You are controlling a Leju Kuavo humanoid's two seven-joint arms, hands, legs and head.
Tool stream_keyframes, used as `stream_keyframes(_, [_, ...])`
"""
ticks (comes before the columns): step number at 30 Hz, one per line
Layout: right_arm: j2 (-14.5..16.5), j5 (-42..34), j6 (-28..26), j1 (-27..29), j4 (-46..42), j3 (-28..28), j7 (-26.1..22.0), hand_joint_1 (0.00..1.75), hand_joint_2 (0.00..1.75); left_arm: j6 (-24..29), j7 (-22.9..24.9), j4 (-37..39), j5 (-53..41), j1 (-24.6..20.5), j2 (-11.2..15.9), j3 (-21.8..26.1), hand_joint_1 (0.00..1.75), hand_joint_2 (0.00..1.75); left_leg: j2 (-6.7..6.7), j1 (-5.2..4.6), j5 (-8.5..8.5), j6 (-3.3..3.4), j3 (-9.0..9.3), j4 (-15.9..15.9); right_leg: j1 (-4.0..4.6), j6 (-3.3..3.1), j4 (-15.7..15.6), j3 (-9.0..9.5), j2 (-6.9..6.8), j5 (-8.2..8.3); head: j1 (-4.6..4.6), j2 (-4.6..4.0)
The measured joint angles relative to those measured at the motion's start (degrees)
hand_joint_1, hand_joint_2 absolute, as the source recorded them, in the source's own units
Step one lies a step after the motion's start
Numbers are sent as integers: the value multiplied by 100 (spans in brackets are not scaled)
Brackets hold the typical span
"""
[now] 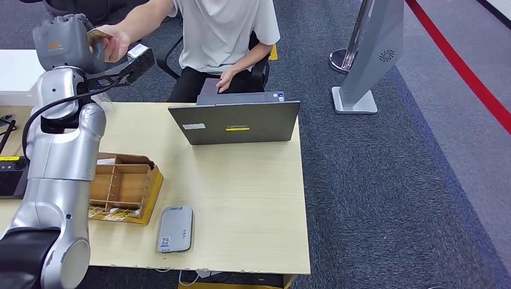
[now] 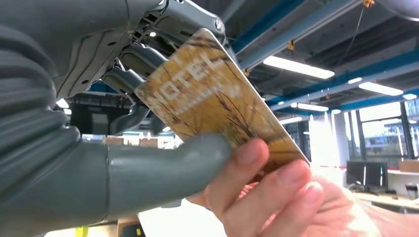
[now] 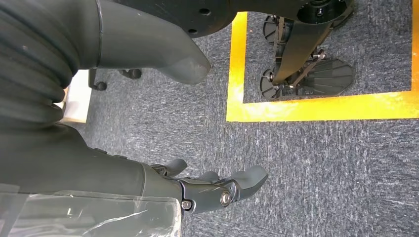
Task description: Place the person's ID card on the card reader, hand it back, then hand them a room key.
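my left hand [image 1: 67, 43] is raised, pinching a gold card [image 2: 217, 106] printed "hotel", and the person's hand [image 2: 276, 197] grips its far end. the card reader [image 1: 175, 228] lies on the table [image 1: 253, 205]. my right hand [image 3: 197, 190] hangs loosely curled, holding nothing.

free: bare table [image 1: 253, 198] centre-right | blocked: laptop [image 1: 235, 122] far edge; wooden organizer [image 1: 123, 186], card reader [image 1: 175, 228] left-front

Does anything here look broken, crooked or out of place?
Nothing stands out. The robot's left hand holds a gold hotel room key up to the person's hand, which already touches it. On the table, the card reader, laptop and wooden box sit flat and undamaged.
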Motion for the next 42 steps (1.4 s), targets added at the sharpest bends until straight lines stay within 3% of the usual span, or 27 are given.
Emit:
stream_keyframes(10, [0, -31, -21, -1, 11, -7, 15, 0, 175, 152, -560, 58, 0, 235, -97, 291, 0, 175, 0, 0, 0, 0, 0, -1, 0, 1, 1, 0, 1, -1, -1, 0])
stream_keyframes(15, [0, -182, -69, -1, 11, -60, 15, 0, 175, 53, -1114, -1045, 10, 1142, -248, 239, 0, 175, 7, -8, -9, 8, -1, -1, -5, 8, -1, 0, 5, -6, 0, 0])
stream_keyframes(19, [0, -314, -90, 11, 11, -170, -4, 0, 175, 132, -1371, -2224, 103, 2103, -189, -32, 0, 175, 20, -16, -18, 14, 3, -4, -15, 12, -1, -1, 17, -12, -1, 0])
stream_keyframes(25, [0, -478, -132, 37, 9, -354, -66, 0, 175, 508, -1586, -3721, 299, 3645, 251, -511, 0, 175, 22, -17, -35, 16, 8, -8, -16, 16, -1, 1, 20, -31, -5, 0])
stream_keyframes(31, [0, -639, -162, 64, -7, -542, -104, 0, 175, 499, -1744, -4492, 672, 5213, 822, -887, 0, 175, 24, -17, -44, 15, 9, -10, -16, 17, -1, 2, 22, -42, -4, 0])
stream_keyframes(36, [0, -710, -174, 68, -40, -663, -74, 0, 175, -204, -1445, -4729, 762, 6158, 1211, -907, 0, 175, 21, -17, -47, 19, 8, -11, -16, 19, -2, 2, 17, -49, -3, 0])
stream_keyframes(42, [27, -713, -296, 57, -103, -756, -4, 0, 175, -1184, -1085, -4743, 1084, 6750, 1738, -648, 0, 175, 19, -15, -46, 18, 9, -13, -15, 19, -1, 5, 13, -49, -2, 0])
